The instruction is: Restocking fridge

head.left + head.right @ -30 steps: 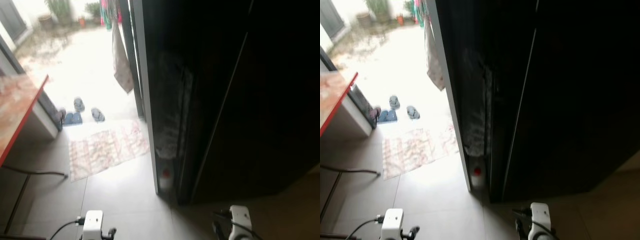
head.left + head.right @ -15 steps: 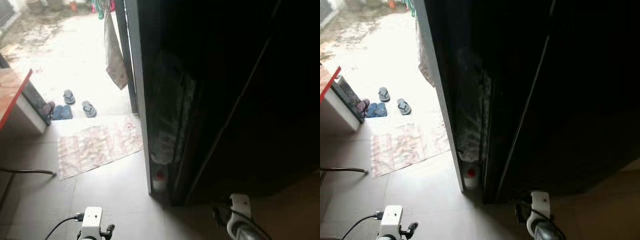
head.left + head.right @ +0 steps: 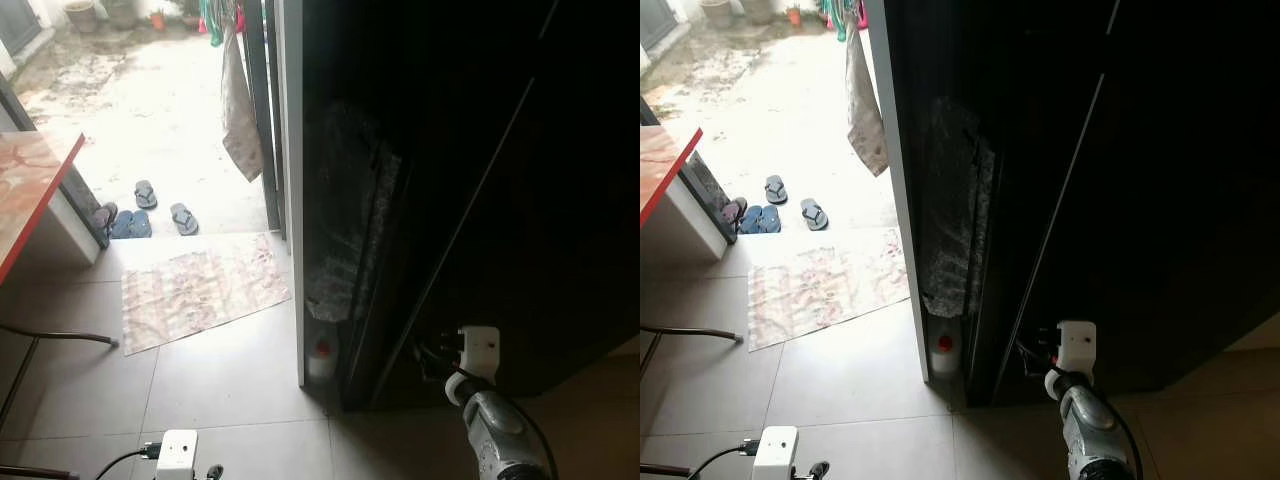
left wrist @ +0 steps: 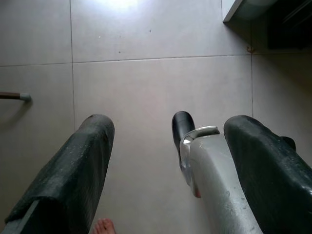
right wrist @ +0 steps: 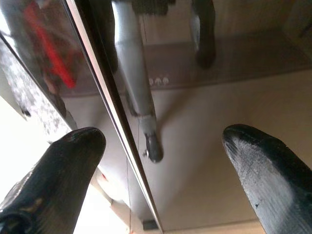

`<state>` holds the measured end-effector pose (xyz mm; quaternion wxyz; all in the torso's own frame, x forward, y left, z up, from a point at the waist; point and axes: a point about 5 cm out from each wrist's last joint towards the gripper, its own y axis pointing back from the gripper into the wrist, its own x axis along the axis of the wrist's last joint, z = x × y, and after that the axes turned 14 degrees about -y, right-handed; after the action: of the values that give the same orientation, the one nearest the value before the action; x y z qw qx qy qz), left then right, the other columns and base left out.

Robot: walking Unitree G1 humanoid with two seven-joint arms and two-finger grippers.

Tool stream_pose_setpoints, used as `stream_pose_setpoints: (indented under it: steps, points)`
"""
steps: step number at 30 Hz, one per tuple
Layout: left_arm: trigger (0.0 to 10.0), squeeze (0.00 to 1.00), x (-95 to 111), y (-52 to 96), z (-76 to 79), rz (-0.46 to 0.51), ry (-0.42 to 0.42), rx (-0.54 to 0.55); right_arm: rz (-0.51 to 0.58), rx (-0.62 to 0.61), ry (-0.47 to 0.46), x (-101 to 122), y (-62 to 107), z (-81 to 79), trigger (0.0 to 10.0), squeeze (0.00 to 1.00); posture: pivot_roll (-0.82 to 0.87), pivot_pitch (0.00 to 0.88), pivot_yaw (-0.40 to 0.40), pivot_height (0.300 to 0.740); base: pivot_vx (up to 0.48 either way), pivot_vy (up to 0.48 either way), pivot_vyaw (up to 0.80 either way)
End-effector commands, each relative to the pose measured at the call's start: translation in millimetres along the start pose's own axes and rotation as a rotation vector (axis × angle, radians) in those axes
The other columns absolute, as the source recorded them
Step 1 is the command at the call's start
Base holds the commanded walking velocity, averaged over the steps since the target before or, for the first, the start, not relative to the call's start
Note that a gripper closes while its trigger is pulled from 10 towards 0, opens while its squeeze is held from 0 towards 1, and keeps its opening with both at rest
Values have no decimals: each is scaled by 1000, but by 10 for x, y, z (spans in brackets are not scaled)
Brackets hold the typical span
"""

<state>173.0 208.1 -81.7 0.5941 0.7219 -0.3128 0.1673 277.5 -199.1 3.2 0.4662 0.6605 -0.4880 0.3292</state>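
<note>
The tall, glossy black fridge (image 3: 520,200) stands closed straight ahead, its door seam running upright. The right tool (image 5: 161,161), fingers spread wide and empty, faces that seam and is nearer; the left tool (image 4: 165,161), also wide, hangs over the floor tiles.

Both head views look forward and steeply down from standing height at a tall, glossy dark fridge (image 3: 480,180) occupying the right two-thirds of the frame, with grey floor tiles (image 3: 220,380) below and a sunlit doorway at upper left. The pair share the same scene; the right eye view sits it slightly further left, so the patterned pale doormat (image 3: 825,285) and red-edged table (image 3: 30,190) crowd its left edge. The left wrist view points down at a slant, well above the floor tiles (image 4: 146,83), between its two black fingers (image 4: 73,170). The right wrist view faces the fridge's dark reflective panel (image 5: 195,122) at very close range, framed by its fingers (image 5: 263,165).
</note>
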Motion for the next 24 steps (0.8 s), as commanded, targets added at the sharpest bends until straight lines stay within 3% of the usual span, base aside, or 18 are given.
stream_pose_setpoints:
  steps: [1,8,11,24]
  points:
    - [10000,0,-57,15,5,-17,-2,-5,26,19,-2,31,-12,-41,10000,0,-25,101,-13,740,0,0,0]
    - [10000,0,-49,13,13,-16,-5,-7,42,42,-5,159,-143,-171,10000,0,-20,97,-12,740,0,0,0]
    - [10000,0,-45,12,11,-14,-2,-4,29,99,12,237,-233,-297,10000,0,-8,103,-19,740,0,0,0]
    - [10000,0,-75,21,22,-22,0,-2,26,132,39,457,-400,-453,10000,0,-8,113,-19,740,0,0,0]
